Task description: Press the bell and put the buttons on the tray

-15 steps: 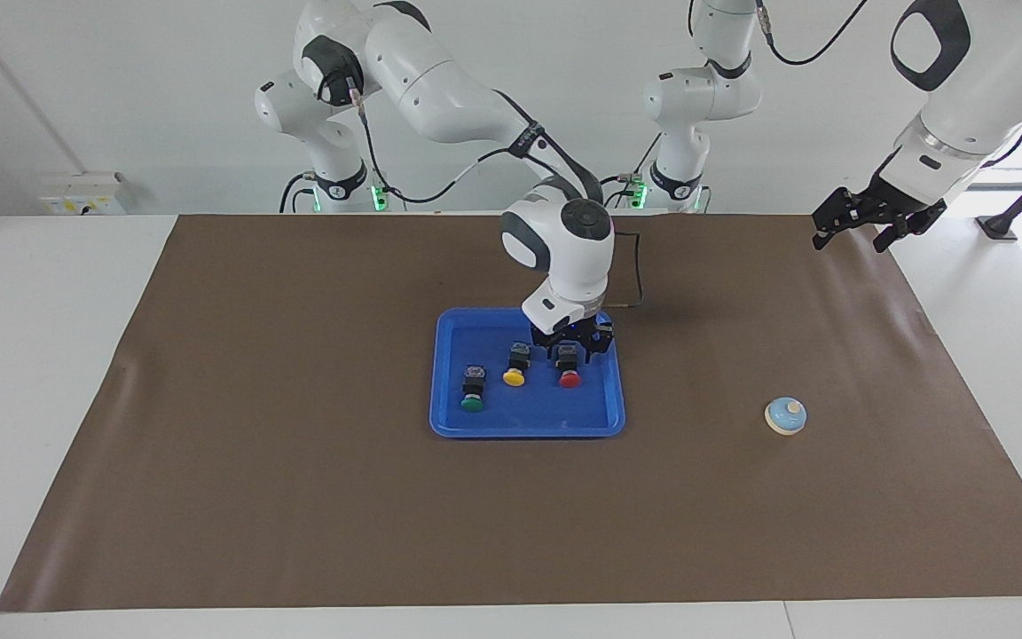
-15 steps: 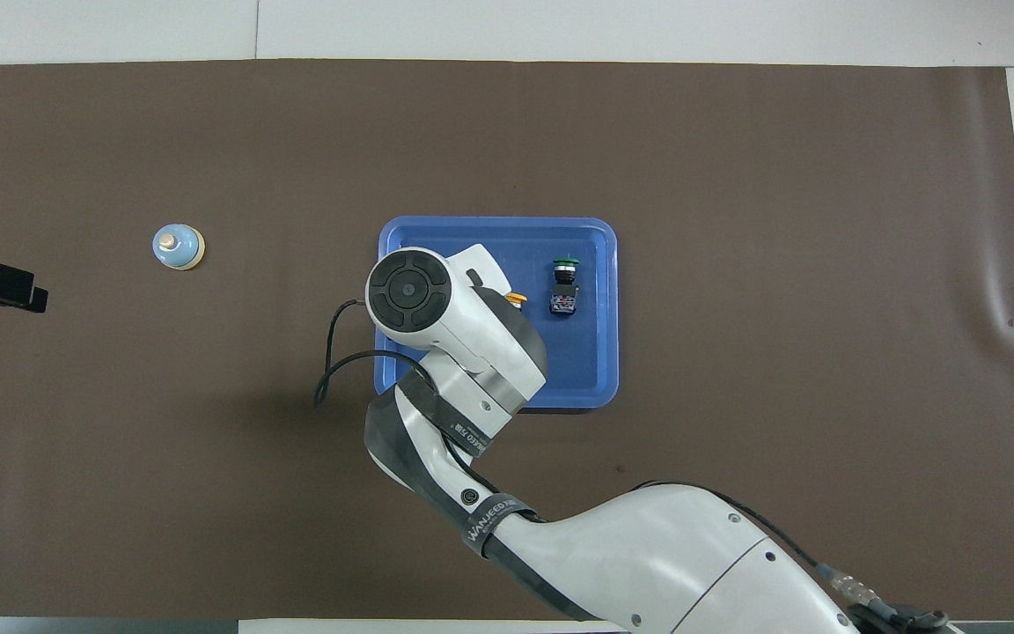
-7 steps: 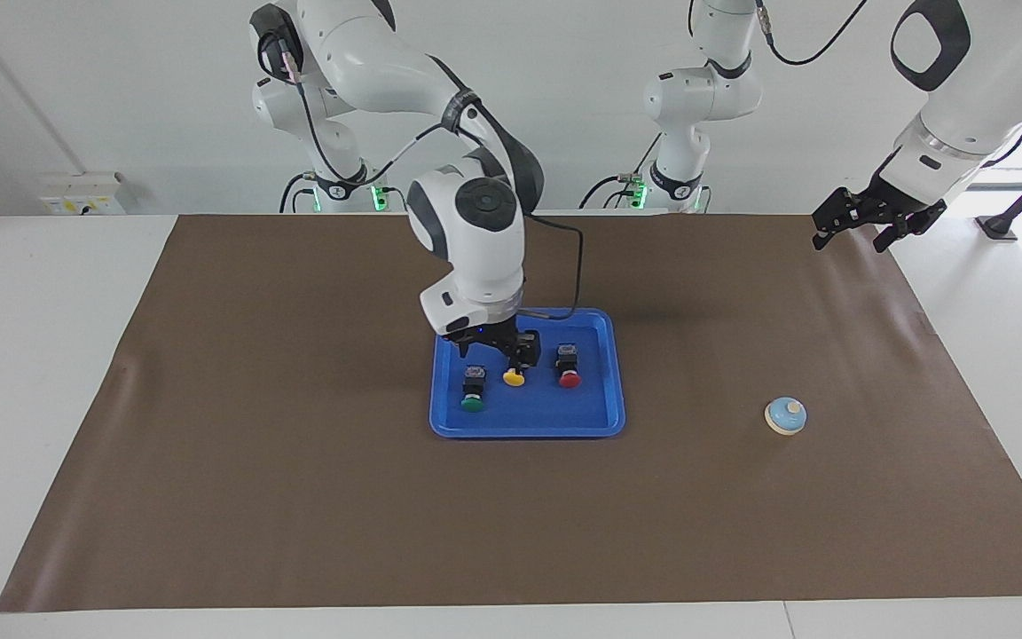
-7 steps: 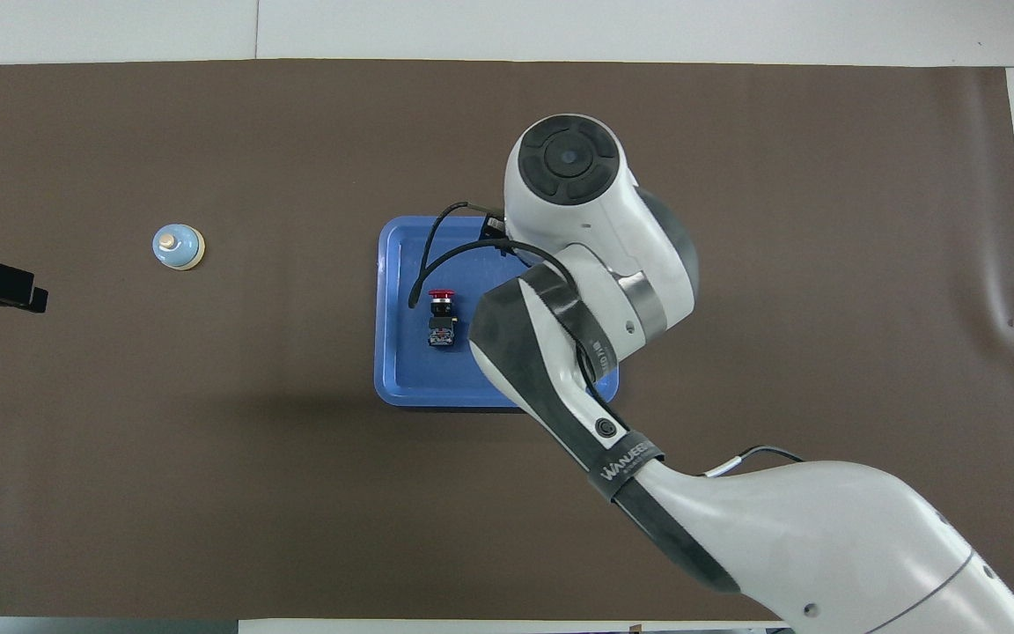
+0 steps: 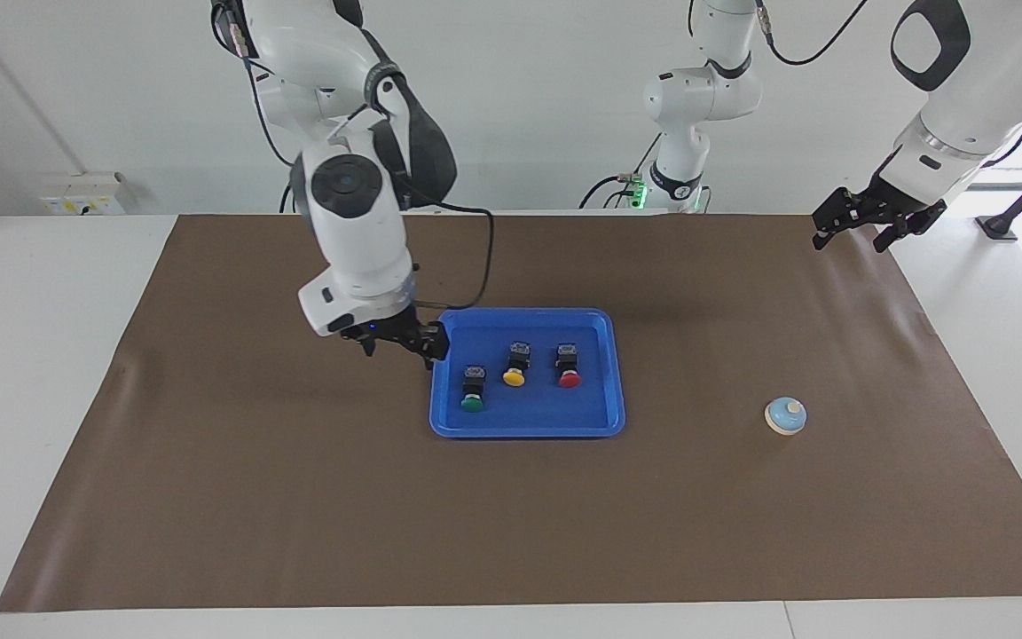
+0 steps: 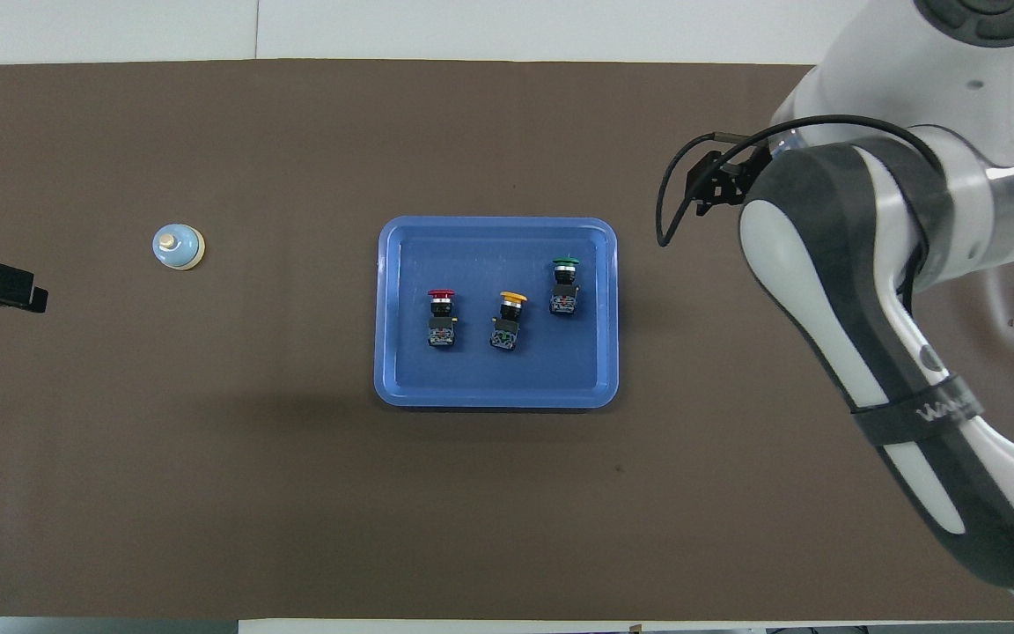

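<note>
So all three buttons sit in the tray; bell lies toward the left gripper, open and empty, while the open right gripper hangs beside the tray.

All three buttons lie on the blue tray — green button, yellow button and red button in a loose row, caps pointing away from the robots. The right gripper hangs empty, jaws spread, over the brown mat just beside the tray's edge. The bell sits alone toward the left arm's end — and the left gripper waits, spread wide, above the mat's edge.
</note>
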You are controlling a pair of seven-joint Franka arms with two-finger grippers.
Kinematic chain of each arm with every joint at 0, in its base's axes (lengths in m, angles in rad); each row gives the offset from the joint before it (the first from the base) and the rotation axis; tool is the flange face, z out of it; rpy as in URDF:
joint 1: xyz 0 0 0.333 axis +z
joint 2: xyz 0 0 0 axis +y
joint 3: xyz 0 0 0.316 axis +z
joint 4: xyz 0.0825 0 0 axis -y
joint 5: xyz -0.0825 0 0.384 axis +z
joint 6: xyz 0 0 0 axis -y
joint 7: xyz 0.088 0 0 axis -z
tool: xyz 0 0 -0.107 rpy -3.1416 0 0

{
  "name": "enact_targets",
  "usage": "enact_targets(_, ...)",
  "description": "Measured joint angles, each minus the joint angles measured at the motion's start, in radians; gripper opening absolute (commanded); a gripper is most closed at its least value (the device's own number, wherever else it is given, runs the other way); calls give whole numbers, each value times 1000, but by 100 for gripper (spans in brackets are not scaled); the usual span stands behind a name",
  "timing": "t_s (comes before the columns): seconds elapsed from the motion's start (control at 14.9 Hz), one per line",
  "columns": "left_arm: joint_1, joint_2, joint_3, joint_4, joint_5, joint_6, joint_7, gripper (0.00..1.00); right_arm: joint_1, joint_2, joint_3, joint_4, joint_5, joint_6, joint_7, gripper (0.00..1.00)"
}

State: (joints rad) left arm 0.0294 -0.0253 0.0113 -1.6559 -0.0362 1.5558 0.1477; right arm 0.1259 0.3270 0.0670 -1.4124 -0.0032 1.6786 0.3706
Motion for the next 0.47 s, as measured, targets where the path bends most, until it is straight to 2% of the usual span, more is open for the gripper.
enact_targets(0.2,0,0,0,0,0,0,0,100,-86,-39,0,0,2,-52,-160,100)
enact_targets(0.47,0,0,0,0,0,0,0,100,-183,-97,5,-1,4,-153,-276,100)
